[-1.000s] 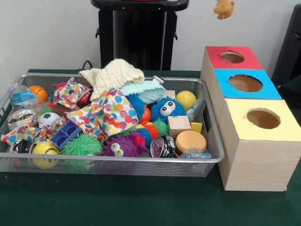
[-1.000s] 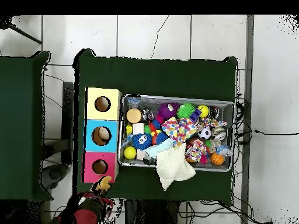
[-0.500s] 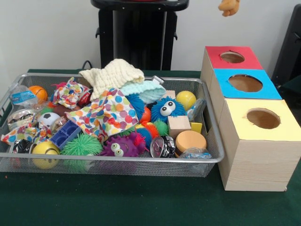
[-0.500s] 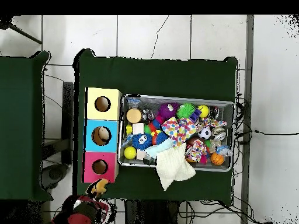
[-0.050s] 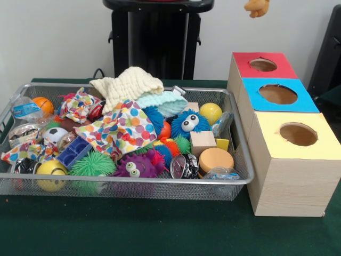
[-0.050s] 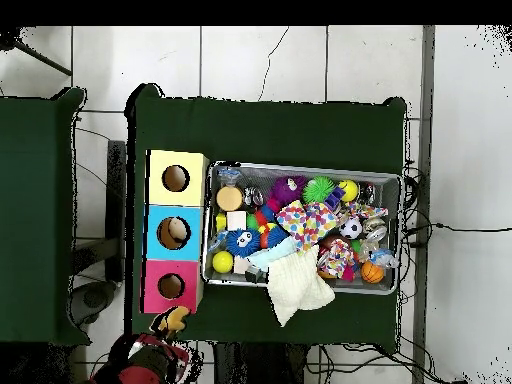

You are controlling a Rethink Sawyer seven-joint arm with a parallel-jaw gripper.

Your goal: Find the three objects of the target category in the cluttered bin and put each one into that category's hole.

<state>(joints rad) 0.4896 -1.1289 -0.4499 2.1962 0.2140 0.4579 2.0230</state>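
Arm (image 6: pixel 135 365) sits at the bottom edge of the overhead view, off the desk (image 6: pixel 270 130). Pincer (image 6: pixel 170 322) carries a tan plush toy (image 5: pixel 256 7); in the front view only the toy shows, hanging at the top edge. Pincer appears clamped on the toy, though the fingers themselves are too small to make out.

Left to right in the front view, relative to the pincer:
- Wire mesh bin (image 5: pixel 128 184) is well apart, down and to the left. Full of clutter: orange ball (image 5: pixel 42 104), yellow smiley ball (image 5: pixel 51 169), green spiky ball (image 5: pixel 91 164), polka-dot cloth (image 5: pixel 121 128), cream knit cloth (image 5: pixel 129 83), purple fuzzy toy with eyes (image 5: pixel 134 166), blue fuzzy toy with eyes (image 5: pixel 187 122), wooden block (image 5: pixel 202 142), tan disc (image 5: pixel 215 159), yellow ball (image 5: pixel 211 112).
- Red box (image 5: pixel 264 65) with its hole is directly below the toy, apart from it, not touching.
- Blue box (image 5: pixel 277 95) touches the red one, on the side away from the pincer.
- Yellow box (image 5: pixel 296 140) is furthest from the pincer, end of the row.

In the overhead view something tan lies inside the blue box's hole; the red and yellow holes look dark.
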